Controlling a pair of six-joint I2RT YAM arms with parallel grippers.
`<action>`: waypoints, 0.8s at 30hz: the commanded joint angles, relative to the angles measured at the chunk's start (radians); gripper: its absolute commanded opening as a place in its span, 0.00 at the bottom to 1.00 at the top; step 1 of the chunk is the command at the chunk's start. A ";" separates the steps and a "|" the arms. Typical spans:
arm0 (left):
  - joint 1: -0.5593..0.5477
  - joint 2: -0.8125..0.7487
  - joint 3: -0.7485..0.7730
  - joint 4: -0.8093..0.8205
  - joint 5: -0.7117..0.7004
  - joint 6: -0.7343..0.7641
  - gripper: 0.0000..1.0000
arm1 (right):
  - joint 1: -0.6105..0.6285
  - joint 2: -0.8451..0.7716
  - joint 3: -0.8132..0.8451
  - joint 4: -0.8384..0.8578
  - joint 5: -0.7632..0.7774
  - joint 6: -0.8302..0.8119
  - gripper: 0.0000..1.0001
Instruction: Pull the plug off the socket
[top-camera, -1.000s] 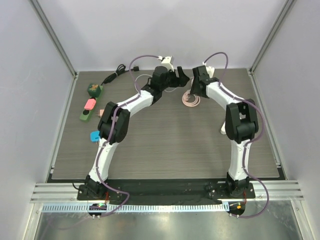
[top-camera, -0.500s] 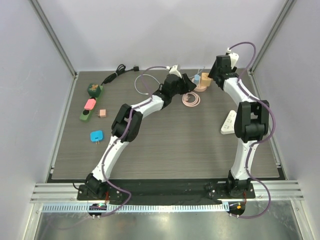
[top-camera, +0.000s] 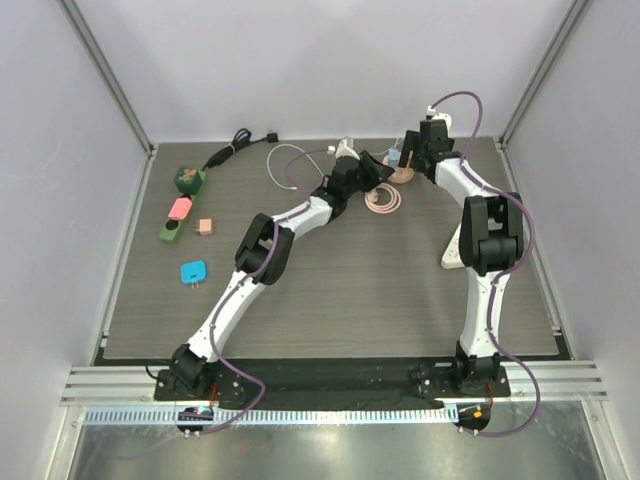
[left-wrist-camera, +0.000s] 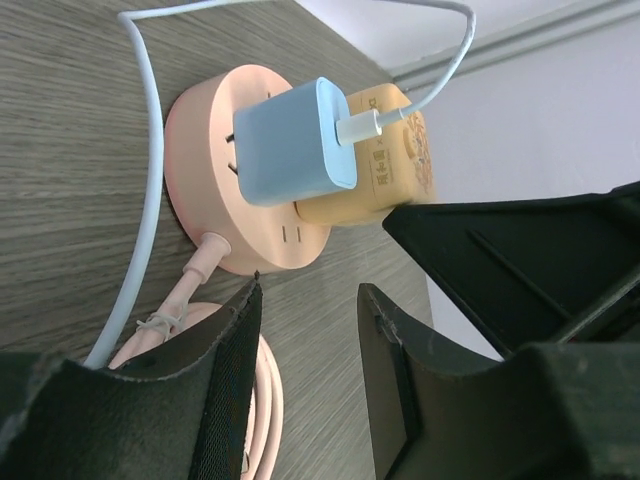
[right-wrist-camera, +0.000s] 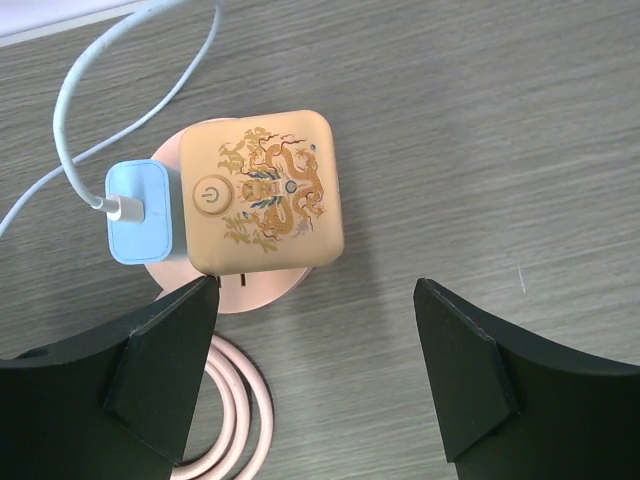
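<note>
A round pink socket (left-wrist-camera: 196, 130) lies on the table at the back, also seen from above (top-camera: 404, 174). A light blue plug (left-wrist-camera: 296, 141) with a white cable (left-wrist-camera: 150, 190) sits in it, beside a tan dragon-printed cube (left-wrist-camera: 391, 150). My left gripper (left-wrist-camera: 310, 300) is open just short of the socket, touching nothing. My right gripper (right-wrist-camera: 315, 300) is open above the socket; below it are the tan cube (right-wrist-camera: 260, 195), the blue plug (right-wrist-camera: 138, 212) and the socket's rim (right-wrist-camera: 245, 292). From above, the left gripper (top-camera: 374, 168) is left of the socket and the right gripper (top-camera: 416, 152) is over it.
The socket's pink cord is coiled (top-camera: 383, 200) beside it. A white power strip (top-camera: 458, 246) lies at the right. At the left are a green adapter (top-camera: 186, 180), a pink and green one (top-camera: 176, 218), a small pink square (top-camera: 204, 226), a blue plug (top-camera: 192, 271) and a black cable (top-camera: 236, 144).
The left gripper has reached further right towards the socket. The right gripper rose and swung right off the socket, then came back left over it.
</note>
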 joint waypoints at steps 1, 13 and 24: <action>-0.002 0.005 0.059 0.029 -0.050 -0.050 0.45 | -0.005 0.027 0.075 0.062 0.001 -0.051 0.85; -0.005 -0.027 0.035 0.015 -0.038 -0.033 0.44 | -0.006 0.105 0.143 0.123 -0.093 -0.090 0.79; -0.005 -0.033 0.033 -0.005 -0.022 -0.002 0.44 | -0.014 0.140 0.201 0.152 -0.134 -0.110 0.80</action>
